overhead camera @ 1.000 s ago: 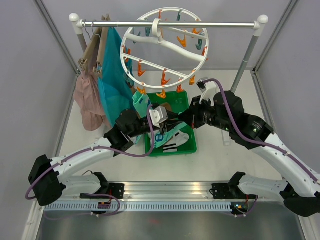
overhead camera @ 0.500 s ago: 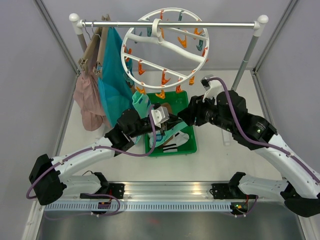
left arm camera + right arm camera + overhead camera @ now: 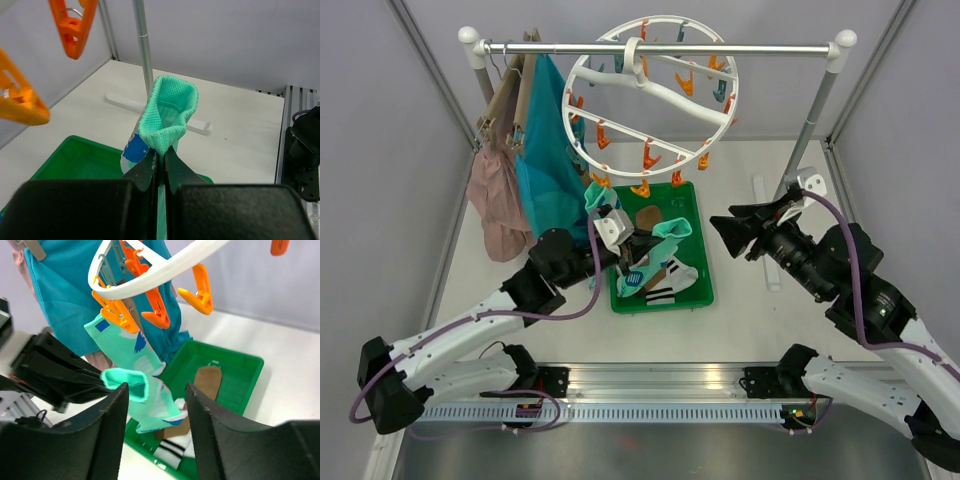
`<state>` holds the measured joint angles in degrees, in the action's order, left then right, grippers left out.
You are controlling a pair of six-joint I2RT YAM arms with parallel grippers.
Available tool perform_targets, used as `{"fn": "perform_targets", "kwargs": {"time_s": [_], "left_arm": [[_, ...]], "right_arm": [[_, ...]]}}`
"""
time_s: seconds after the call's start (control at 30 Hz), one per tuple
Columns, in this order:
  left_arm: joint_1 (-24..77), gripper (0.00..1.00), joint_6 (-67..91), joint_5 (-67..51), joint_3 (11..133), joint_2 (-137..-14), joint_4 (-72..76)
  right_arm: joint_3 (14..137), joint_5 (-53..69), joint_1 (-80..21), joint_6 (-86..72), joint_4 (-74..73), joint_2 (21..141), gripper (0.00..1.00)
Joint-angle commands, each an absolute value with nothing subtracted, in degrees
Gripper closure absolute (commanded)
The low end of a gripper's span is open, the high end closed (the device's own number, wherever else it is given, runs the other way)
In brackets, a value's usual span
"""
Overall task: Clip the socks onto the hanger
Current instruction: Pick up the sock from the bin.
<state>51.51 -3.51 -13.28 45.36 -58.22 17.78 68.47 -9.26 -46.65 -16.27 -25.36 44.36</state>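
Mint-teal sock (image 3: 167,112) clamped in left gripper (image 3: 160,155); right gripper (image 3: 730,235) spread, empty; mid-lift; next, probably feed cuff into orange peg (image 3: 197,290).

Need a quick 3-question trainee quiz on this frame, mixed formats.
1. Fill in: the brown sock lies in the green ___.
2. The left gripper holds: A) the brown sock B) a mint sock C) nothing.
3. True or false: the right gripper is shut.
Key: 1 tray; 2 B; 3 false, its jaws stand open.
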Motion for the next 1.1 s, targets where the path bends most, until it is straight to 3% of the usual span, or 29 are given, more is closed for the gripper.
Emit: {"fn": "perform_targets", "kwargs": {"time_s": [0.0, 0.2, 0.47, 0.8, 1.07], "left_arm": [[51.77, 0.98, -0.62, -6.61, 45.09, -52.49, 12.93], [51.77, 0.98, -0.62, -1.59, 46.49, -48.25, 5.28], [51.77, 0.98, 2.90, 3.77, 49.48, -46.76, -4.74], [51.77, 0.98, 7.47, 18.01, 53.26, -43.77, -17.92], [51.77, 0.98, 6.15, 17.93, 55.02, -41.66, -20.48]], "right_arm": [[62.41, -6.87, -46.85, -9.15, -11.35, 43.33, 0.43], [57.93, 4.29, -46.76, -2.91, -2.03, 47.28, 0.42], [55.02, 7.64, -47.02, -1.85, 7.11, 49.21, 0.38], [56.51, 0.81, -53.42, 4.04, 11.42, 54.66, 0.36], [55.37, -8.43, -57.13, 9.93, 18.45, 57.83, 0.34]]}}
